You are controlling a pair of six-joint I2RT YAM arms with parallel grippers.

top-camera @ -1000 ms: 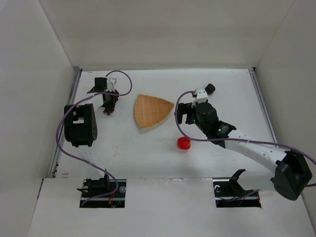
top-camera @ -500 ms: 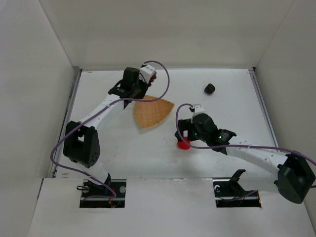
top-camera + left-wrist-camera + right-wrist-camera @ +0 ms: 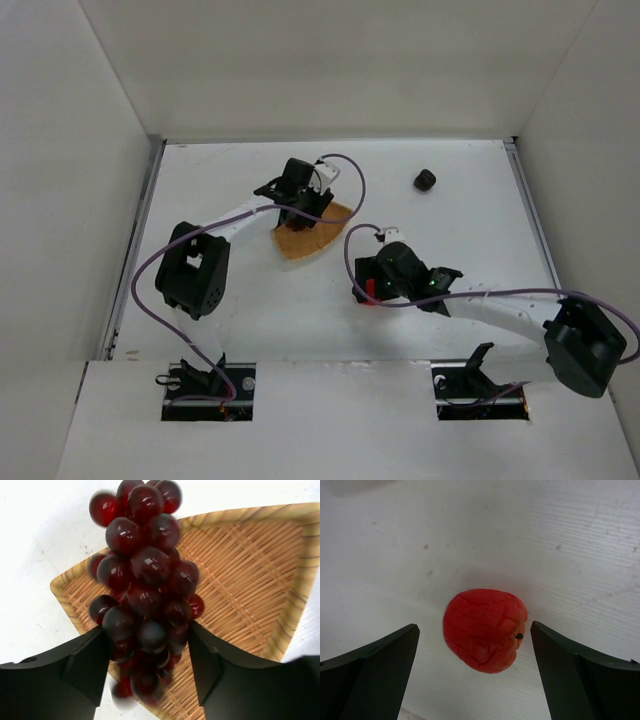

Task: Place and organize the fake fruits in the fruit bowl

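Note:
My left gripper (image 3: pixel 303 203) is opening and letting go of the dark red-purple grape bunch (image 3: pixel 142 587) over the tan woven fruit bowl (image 3: pixel 250 580), which lies at the table's back middle in the top view (image 3: pixel 312 232). My right gripper (image 3: pixel 366 290) is open and stands over the round red fruit (image 3: pixel 485 629), which lies on the table between the two fingers with a gap on each side. Only a sliver of the red fruit (image 3: pixel 370 289) shows in the top view. The small blackish fruit (image 3: pixel 424 180) lies alone at the back right.
White walls enclose the table on the left, back and right. The left arm's purple cable (image 3: pixel 352 186) loops above the bowl. The right arm (image 3: pixel 500 303) stretches across the near right of the table.
My left gripper carried the grape bunch from the back left to over the bowl. My right gripper moved from near the blackish fruit down to the red fruit and now straddles it.

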